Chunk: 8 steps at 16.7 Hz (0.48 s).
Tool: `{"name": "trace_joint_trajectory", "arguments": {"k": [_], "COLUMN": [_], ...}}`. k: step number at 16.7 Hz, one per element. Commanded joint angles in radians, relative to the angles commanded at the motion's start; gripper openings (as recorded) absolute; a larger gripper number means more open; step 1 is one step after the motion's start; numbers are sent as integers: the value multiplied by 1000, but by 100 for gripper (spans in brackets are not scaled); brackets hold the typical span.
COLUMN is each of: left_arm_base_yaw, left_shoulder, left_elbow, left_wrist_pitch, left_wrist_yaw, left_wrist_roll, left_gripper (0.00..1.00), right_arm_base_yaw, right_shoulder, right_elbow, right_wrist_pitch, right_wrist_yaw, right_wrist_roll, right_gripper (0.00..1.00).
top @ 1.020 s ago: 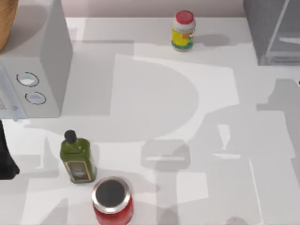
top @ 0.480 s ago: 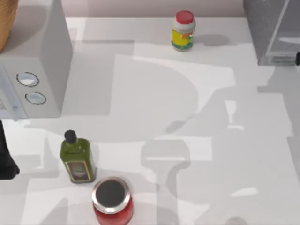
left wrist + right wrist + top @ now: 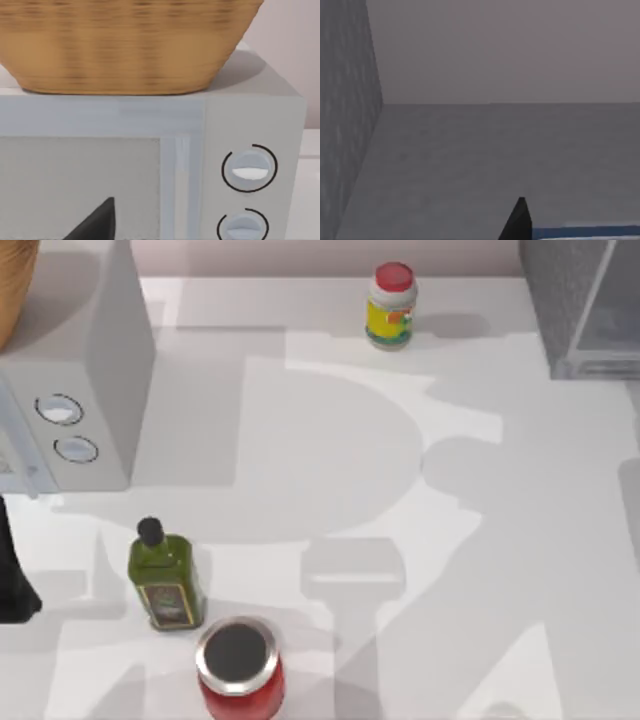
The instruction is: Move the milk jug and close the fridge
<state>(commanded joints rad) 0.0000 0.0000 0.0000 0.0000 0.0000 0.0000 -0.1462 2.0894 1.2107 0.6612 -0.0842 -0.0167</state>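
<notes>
Right tool (image 3: 519, 220) with milk jug (image 3: 585, 232) inside fridge (image 3: 345, 115).

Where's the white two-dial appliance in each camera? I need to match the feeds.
Top view: the white appliance stands at the table's left edge, towards the far side.
Left wrist view: its front is seen close, under the wicker basket.
Right wrist view: a grey wall and grey floor here instead.
Shared landmark: the two round dials.

A dark fingertip (image 3: 519, 222) touches a blue-and-white edge (image 3: 585, 232) inside the fridge (image 3: 345, 100), beside its grey wall.
</notes>
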Motion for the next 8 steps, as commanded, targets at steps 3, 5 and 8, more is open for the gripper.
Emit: {"name": "trace_joint_trajectory", "arguments": {"k": [3,5,8], "left_arm_base_yaw": [0,0,0], "left_shoulder": [0,0,0], "left_elbow": [0,0,0], "left_wrist_pitch": [0,0,0], "left_wrist_yaw": [0,0,0], "left_wrist_roll": [0,0,0], "left_gripper": [100,100,100], "right_arm_base_yaw": [-26,-31,-25], "right_shoulder": [77,89,85], "right_elbow": [104,121,117], "right_wrist_pitch": [-83,-98,-96], "right_wrist_yaw": [-20,-23,-21], "right_wrist_roll": [-7,-8,-6], "right_gripper": [0,0,0]}}
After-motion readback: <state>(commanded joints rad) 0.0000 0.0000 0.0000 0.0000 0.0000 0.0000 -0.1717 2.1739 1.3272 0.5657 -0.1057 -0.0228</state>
